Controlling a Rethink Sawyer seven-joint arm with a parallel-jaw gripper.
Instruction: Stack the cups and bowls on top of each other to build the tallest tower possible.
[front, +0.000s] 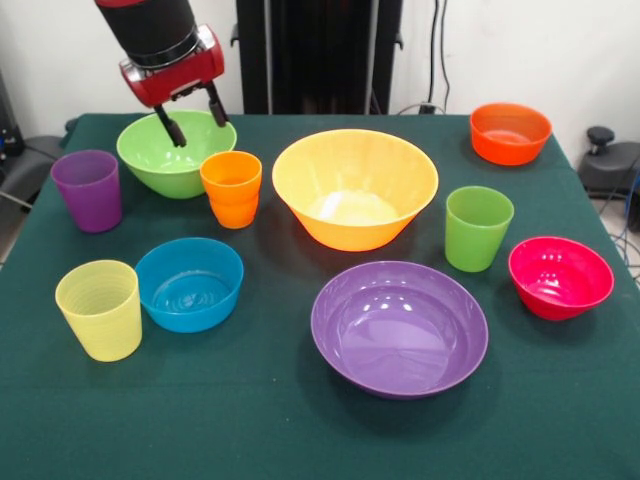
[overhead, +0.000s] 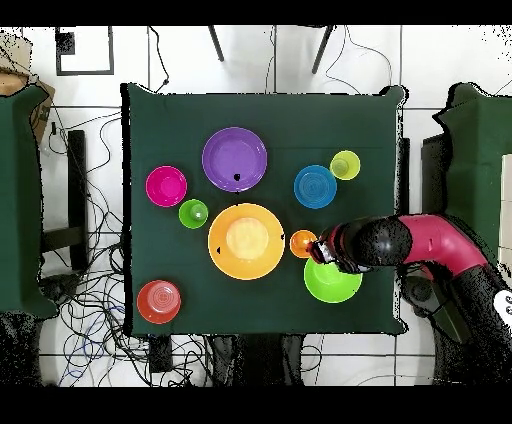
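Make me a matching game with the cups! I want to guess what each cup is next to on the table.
Cups:
1. purple cup
2. orange cup
3. yellow cup
4. green cup

Next to it:
A. blue bowl
B. pink-red bowl
C. table's edge, beside the light green bowl
D. between the light green bowl and the big orange-yellow bowl

Pairs: 1-C, 2-D, 3-A, 4-B

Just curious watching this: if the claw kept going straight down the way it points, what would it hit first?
Probably the light green bowl: the open claw hangs over its rim, nearest the orange cup. Depth is uncertain.
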